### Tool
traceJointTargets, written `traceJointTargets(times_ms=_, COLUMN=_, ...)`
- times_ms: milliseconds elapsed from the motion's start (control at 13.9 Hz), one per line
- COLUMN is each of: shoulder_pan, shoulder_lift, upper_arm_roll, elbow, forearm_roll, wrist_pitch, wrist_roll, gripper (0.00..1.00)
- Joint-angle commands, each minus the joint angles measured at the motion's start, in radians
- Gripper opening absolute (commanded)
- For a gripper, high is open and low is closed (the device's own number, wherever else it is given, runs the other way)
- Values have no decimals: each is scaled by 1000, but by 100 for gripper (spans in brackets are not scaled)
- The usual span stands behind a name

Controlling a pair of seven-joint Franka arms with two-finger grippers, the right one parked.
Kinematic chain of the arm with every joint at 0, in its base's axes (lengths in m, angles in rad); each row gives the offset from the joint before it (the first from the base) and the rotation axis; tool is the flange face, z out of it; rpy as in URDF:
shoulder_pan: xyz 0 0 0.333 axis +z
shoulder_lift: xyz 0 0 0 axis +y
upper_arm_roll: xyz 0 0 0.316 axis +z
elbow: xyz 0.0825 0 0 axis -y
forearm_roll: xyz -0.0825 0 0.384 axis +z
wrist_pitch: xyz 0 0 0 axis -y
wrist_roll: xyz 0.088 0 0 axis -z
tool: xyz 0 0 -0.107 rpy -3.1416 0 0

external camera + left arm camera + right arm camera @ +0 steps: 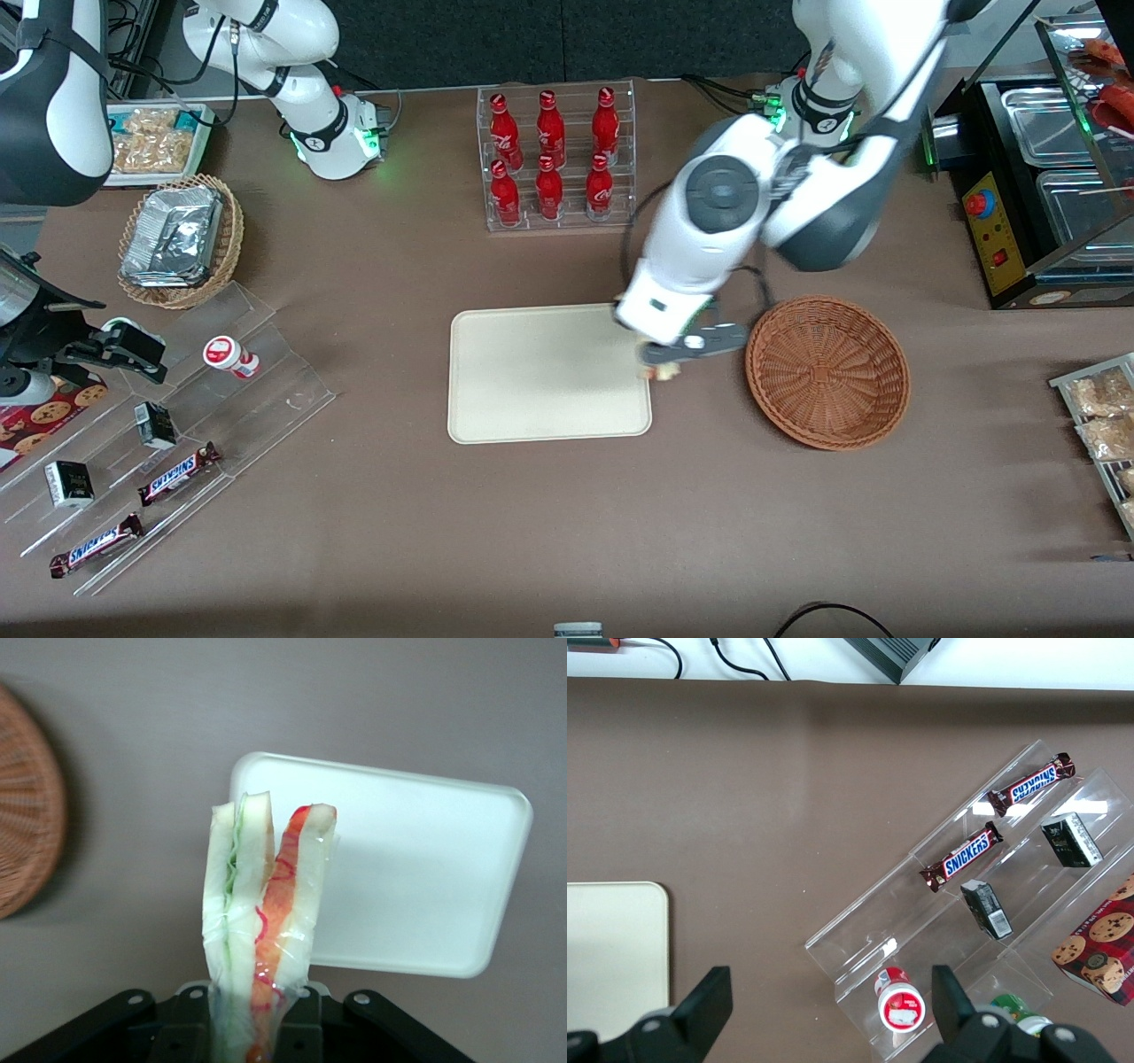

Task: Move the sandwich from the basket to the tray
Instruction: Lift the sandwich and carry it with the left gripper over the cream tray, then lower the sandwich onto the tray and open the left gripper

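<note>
So right now my hand (675, 361) is up off the worktop (567, 532), sitting over the gap between the wicker basket (828, 372) and the cream tray (549, 372), just at the tray's edge on the basket end. It's pinching the sandwich (261, 921) by its lower end, so the wedge sticks out away from my wrist with the cut edge showing, green stripe on one slice and red-orange on the other, all wrapped in clear film. I'm holding it by that end on purpose, I think: it leaves the rest of the wedge free to go down on the tray first, and the bread isn't getting squashed across the middle.

The basket looks empty from the front, so the pickup part is done and I'd call this the carry. The tray is bare and flat with a low rim, so there's nothing to dodge. What's left, I reckon, is sliding further in over the tray, coming down low, then letting go. The film looks slippery, so I wouldn't drop it from high up.
</note>
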Motion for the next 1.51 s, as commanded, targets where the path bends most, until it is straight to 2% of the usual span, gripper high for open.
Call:
traceJointTargets(times_ms=0, shoulder_pan=-71, shoulder_lift=169, upper_arm_roll=6, elbow=211, forearm_roll=61, wrist_pitch=-32, wrist_roll=82, gripper=3)
traceJointTargets(times_ms=144, shoulder_pan=-115, shoulder_lift=212, upper_arm_roll=9, elbow=234, forearm_roll=81, wrist_pitch=3, wrist_roll=127, gripper=3)
traceJointTargets(times_ms=288, shoulder_pan=-154, shoulder_lift=273, upper_arm_roll=9, elbow=236, forearm_roll=145, wrist_pitch=86, wrist_roll=115, gripper=4)
traceJointTargets(times_ms=360, shoulder_pan=-160, shoulder_lift=294, upper_arm_roll=9, elbow=234, forearm_roll=152, wrist_pitch=124, wrist_roll=112, gripper=6)
traceJointTargets(times_ms=576, shoulder_pan=-192, shoulder_lift=364, upper_arm_roll=24, elbow=239, forearm_roll=156, wrist_pitch=204, wrist_roll=6, gripper=6)
traceJointTargets(times_ms=792, shoulder_pan=-282, shoulder_lift=392, upper_arm_roll=120, elbow=242, forearm_roll=155, wrist_pitch=209, wrist_roll=-161, gripper=6)
traceJointTargets(times_ms=864, shoulder_pan=-301, shoulder_lift=404, upper_arm_roll=150, elbow=242, forearm_roll=153, wrist_pitch=209, wrist_roll=-178, gripper=6)
traceJointTargets(times_ms=1080, shoulder_pan=-304, shoulder_lift=442, upper_arm_roll=151, elbow=242, forearm_roll=150, wrist_pitch=212, wrist_roll=-201, gripper=6)
traceJointTargets(times_ms=1224, shoulder_pan=-312, shoulder_lift=472, upper_arm_roll=151, elbow=241, forearm_roll=150, wrist_pitch=236, wrist_roll=-203, gripper=13)
traceJointTargets(times_ms=1440, shoulder_pan=-318, shoulder_lift=504, upper_arm_roll=151, elbow=238, forearm_roll=152, wrist_pitch=282, wrist_roll=-206, gripper=15)
